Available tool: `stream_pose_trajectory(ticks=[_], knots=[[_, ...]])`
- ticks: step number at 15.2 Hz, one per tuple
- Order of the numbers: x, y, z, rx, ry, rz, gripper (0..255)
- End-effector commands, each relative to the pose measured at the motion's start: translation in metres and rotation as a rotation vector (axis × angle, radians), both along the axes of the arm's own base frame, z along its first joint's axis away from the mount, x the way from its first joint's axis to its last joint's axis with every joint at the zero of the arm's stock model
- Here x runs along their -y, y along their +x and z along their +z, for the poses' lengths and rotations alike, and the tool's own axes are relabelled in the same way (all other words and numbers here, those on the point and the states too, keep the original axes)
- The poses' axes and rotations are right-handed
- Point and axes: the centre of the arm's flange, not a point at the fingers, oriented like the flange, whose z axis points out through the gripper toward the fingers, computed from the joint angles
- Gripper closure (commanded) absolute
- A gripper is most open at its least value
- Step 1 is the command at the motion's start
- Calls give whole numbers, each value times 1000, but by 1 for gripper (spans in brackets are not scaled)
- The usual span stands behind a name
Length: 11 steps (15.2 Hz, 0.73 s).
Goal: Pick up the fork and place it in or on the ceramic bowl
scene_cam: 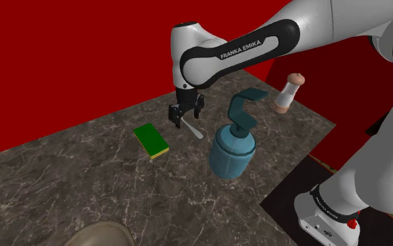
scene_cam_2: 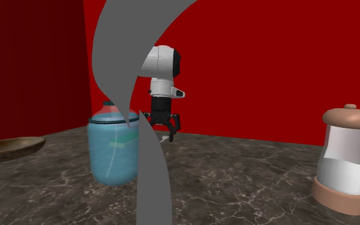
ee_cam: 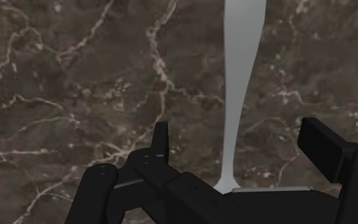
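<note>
Approach stage of the fork-to-bowl transfer. The grey fork lies flat on the dark veined counter, between the green sponge and the blue soap dispenser, directly beneath the black gripper. In the wrist view the gripper stands with its two fingers apart, and the fork's shaft runs between them, roughly centred, with a gap of counter showing on each side; nothing is clasped. By these pictures the fork is neither gripped nor lifted. What is left, in judgement, is the closing of the fingers on the shaft, the lift, the carry and the release. The brown bowl sits well apart from the fork at the shoulder view's lower left edge, and in the second exterior view at the far left, beyond the dispenser. The fork's long axis runs across the line between the fingers, which suits a pinch across its narrow width. In the shoulder view it slants from under the gripper down and rightward, toward the dispenser. The shaft broadens away from the gripper and narrows to a neck at the gripper's body; tines cannot be made out, so which end is the head cannot be told.
</note>
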Motion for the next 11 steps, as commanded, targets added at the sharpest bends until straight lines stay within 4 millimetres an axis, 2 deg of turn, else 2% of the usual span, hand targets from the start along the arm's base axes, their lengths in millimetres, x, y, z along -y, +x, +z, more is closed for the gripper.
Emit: stream_pose_trajectory(ticks=[1,7,8,11], knots=[[-1,-1,-4,1,0,0,0],[-1,-1,-4,0,0,0,0],[-1,-1,-4,0,0,0,255],[-1,-1,-4,0,0,0,255]])
